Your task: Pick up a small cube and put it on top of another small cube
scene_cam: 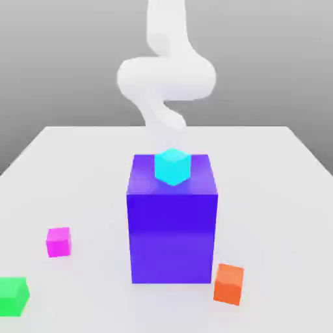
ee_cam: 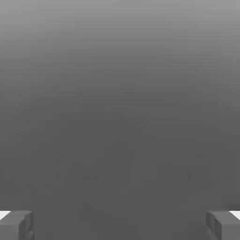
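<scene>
**Pink cube off to the exterior view's left, block in between**

End effector was open, jaws wide apart, nothing gripped. Pink cube sat on the surface, toward its edge at the exterior view's left. From the arm's lower end it lay out to that same side and much nearer the camera. Only one arm, so no choice there. Cube has no long axis; it stood slightly turned, so jaw yaw needed matching to its faces.

Main obstacle: big blue block, between the arm's lower end and the camera side of the surface, with the cyan cube on top. My call: stay high, swing round the block on the pink cube's side, then straight down. A low direct sweep risked clipping the block or knocking the cyan cube off.

Room around pink looked fine: bare surface between it and the block, green cube near but apart, toward the camera. Orange cube was just beside the block's far side from pink. Couldn't tell which cube was the stacking target.
</scene>
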Action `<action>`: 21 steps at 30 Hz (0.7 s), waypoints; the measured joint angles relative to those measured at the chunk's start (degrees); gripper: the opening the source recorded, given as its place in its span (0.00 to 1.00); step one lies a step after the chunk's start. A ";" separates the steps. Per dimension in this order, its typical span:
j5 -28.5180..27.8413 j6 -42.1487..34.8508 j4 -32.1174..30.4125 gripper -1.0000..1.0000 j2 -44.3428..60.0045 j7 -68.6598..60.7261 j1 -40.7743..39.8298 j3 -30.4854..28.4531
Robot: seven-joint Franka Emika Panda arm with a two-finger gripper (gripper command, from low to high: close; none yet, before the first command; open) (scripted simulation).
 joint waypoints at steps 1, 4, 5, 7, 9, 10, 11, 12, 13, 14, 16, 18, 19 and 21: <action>-0.75 1.49 -1.38 0.50 2.23 -1.90 -0.39 -1.44; -2.62 5.80 -5.33 0.50 8.66 -7.64 -1.59 -5.91; -3.13 7.21 -6.63 0.50 10.74 -9.59 -1.99 -7.46; -3.89 10.01 -9.20 0.50 14.88 -13.64 -2.84 -10.58; -4.36 12.77 -11.73 0.50 18.93 -17.81 -3.66 -13.73; -4.46 14.14 -13.00 0.50 20.96 -19.98 -4.07 -15.31; -4.47 15.52 -14.26 0.50 23.00 -22.22 -4.45 -16.91; -4.31 16.91 -15.53 0.50 25.06 -24.57 -4.87 -18.44; -4.03 18.30 -16.79 0.50 27.14 -27.00 -5.25 -19.99; -3.56 19.69 -18.06 0.50 29.25 -29.58 -5.65 -21.47; -1.91 22.49 -20.61 0.50 33.58 -35.23 -6.41 -24.28; 1.09 25.27 -23.15 0.50 38.10 -41.83 -8.56 -26.00; 3.12 26.64 -24.41 0.50 40.40 -45.50 -9.21 -26.18; 8.68 29.44 -25.55 0.50 44.99 -52.25 -12.16 -24.18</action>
